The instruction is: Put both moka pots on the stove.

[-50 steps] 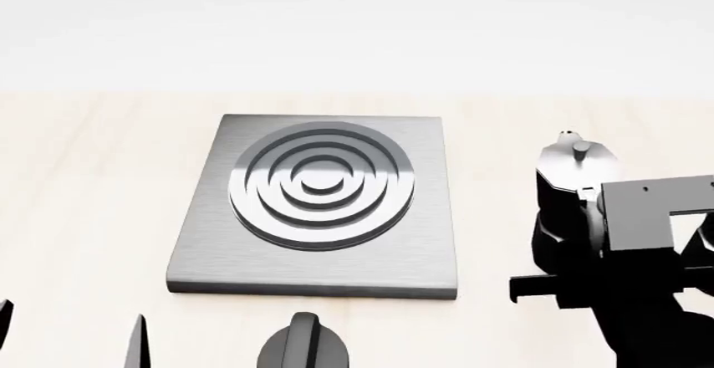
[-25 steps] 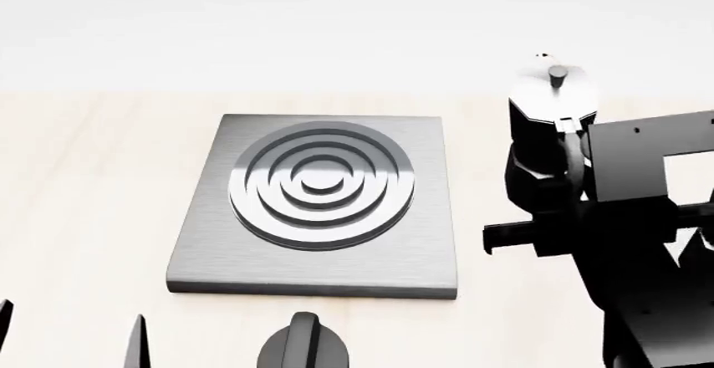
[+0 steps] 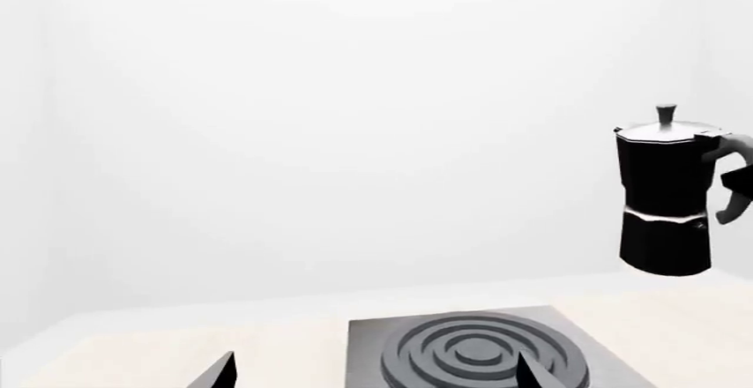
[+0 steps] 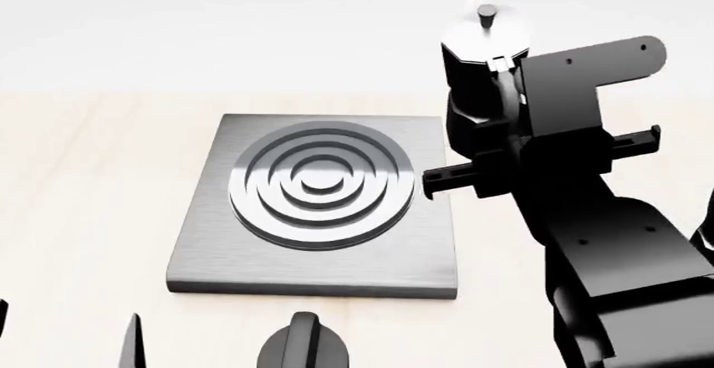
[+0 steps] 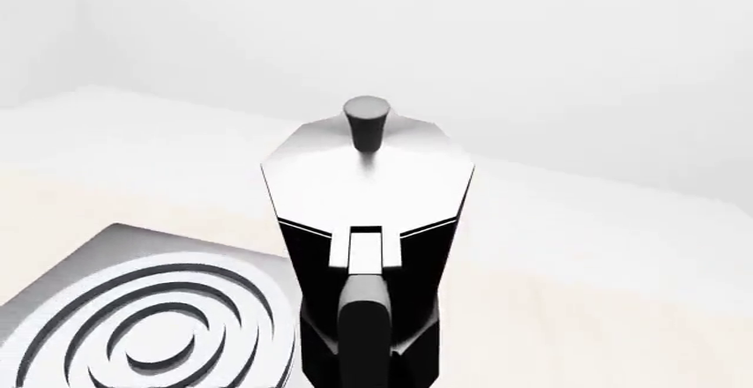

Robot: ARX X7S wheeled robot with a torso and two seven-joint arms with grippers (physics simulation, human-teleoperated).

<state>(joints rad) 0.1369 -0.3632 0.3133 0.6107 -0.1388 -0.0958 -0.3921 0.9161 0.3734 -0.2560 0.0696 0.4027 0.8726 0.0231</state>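
Right hand (image 4: 502, 146) closed on moka pot (image 4: 482, 67), apparently at the handle side; pot carried upright, lid and knob level, clear of the worktop (image 4: 100, 176). In the left wrist view the same pot (image 3: 667, 198) hangs well above the stove (image 3: 471, 353), off to one side of the burner, nothing under its base. In the right wrist view the pot (image 5: 367, 229) fills the middle, handle toward the camera, stove (image 5: 141, 317) just beside and below it.

Stove (image 4: 212, 251) sits flat on the worktop, burner rings (image 4: 321, 182) bare, no pot on it yet. Pot in the head view overlaps the stove's far right corner, not yet over the rings.

Left hand: only dark tips show at the frame edge, near the stove's front left corner; cannot tell how far open, nothing seen in it. Dial knob (image 4: 303, 345) just in front of the stove's front edge, untouched.

Second moka pot barely in view, apparently the dark sliver at the head view's far right edge.

Risks, judged:
- Grip by the handle alone leaves the body free to swing or rotate; a quick sideways move toward the burner could tip it.
- Release from this height would topple or bounce the pot off the slab.
- Set down dead centre would likely leave scant room for the second pot.
- Raised rings give an uneven seat; base half on a ring may rock on release.
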